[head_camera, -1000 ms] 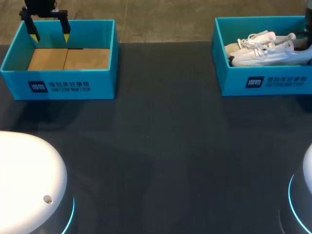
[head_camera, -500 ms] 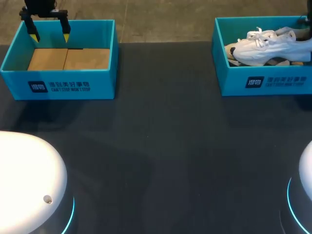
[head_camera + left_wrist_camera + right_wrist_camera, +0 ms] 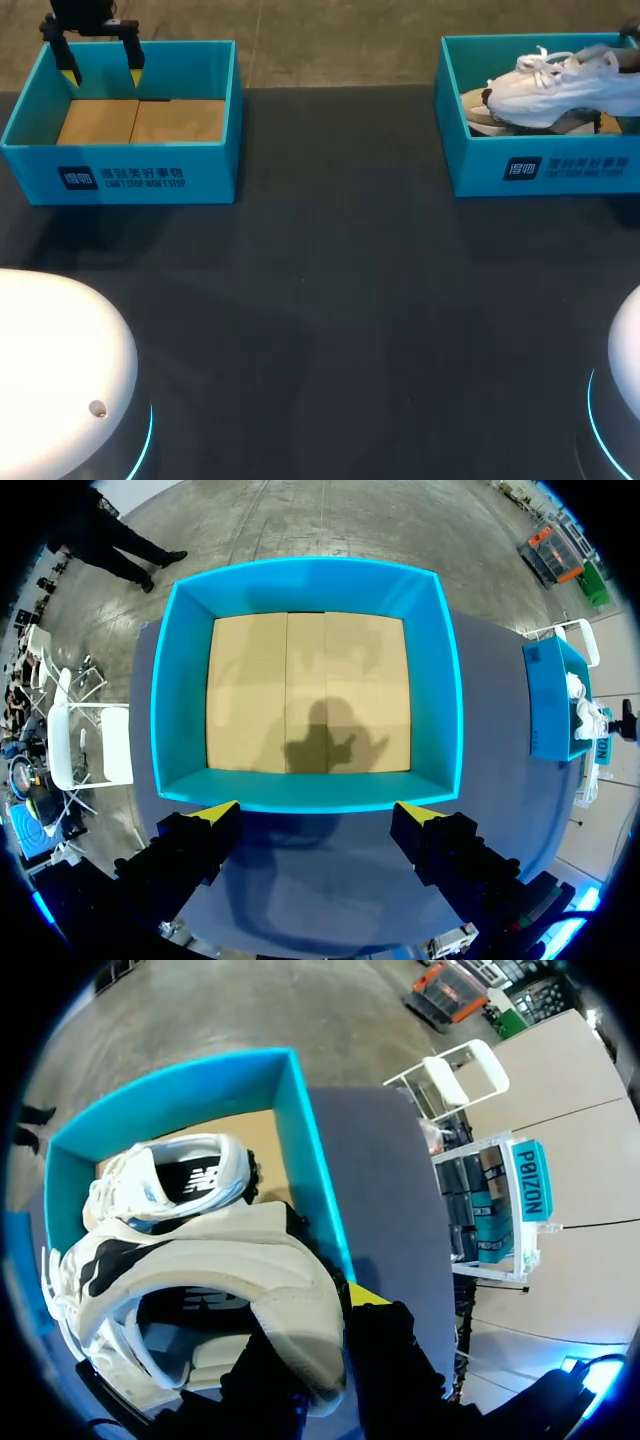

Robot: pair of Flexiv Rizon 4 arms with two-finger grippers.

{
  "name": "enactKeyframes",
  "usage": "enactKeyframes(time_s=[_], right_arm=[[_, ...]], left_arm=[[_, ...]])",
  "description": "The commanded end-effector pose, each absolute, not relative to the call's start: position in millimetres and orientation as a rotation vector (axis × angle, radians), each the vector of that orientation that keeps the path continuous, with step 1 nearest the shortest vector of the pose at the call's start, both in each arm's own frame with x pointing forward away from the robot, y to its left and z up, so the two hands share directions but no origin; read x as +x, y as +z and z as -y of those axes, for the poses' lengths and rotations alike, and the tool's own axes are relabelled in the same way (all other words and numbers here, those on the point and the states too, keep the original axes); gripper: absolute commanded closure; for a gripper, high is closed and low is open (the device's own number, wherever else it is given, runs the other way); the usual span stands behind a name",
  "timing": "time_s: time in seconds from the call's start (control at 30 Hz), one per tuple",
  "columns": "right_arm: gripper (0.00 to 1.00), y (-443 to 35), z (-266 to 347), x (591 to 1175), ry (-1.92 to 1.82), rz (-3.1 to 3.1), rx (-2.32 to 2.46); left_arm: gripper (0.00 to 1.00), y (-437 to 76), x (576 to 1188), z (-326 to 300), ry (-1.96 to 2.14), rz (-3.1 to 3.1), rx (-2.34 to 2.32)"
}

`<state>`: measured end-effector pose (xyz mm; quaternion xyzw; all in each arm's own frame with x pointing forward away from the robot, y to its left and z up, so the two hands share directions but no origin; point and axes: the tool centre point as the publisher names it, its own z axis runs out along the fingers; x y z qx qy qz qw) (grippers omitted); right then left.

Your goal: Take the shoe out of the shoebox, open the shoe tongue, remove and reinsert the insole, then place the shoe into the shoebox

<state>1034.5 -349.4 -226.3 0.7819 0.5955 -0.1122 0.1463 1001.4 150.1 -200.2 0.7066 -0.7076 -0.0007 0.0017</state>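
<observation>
Shoe [image 3: 560, 85] removal is progressing: at left I am seeing my left gripper [image 3: 102, 75] hanging spread wide above the left shoebox [image 3: 120, 175], while my right gripper [image 3: 325, 1325], clenching the white shoe's heel, is raising it higher than a second ago, nearly clearing the right shoebox [image 3: 540, 170] and the second shoe [image 3: 175, 1185] inside.

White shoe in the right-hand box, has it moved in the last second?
Yes: the white shoe has lifted upward, higher against the shoebox front wall than before.
</observation>
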Motion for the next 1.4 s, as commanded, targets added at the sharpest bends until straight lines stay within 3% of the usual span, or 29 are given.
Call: enactKeyframes(time_s=[0.03, 0.67, 1.23, 1.4], right_arm=[[1.00, -211.2, 345.6, 1027.6, -0.309, -1.717, 2.261], [1.00, -147.7, 297.3, 937.3, -0.294, -1.649, 2.323], [1.00, -178.0, 213.1, 830.1, -0.266, -1.614, 2.381], [1.00, -178.0, 213.1, 830.1, -0.266, -1.614, 2.381]], left_arm=[[0.00, -200.2, 1000.6, -150.3, -0.001, 2.221, 2.219], [0.00, -200.2, 1000.6, -150.3, -0.001, 2.221, 2.219], [0.00, -200.2, 1000.6, -150.3, -0.001, 2.221, 2.219], [0.00, -200.2, 1000.6, -150.3, -0.001, 2.221, 2.219]])
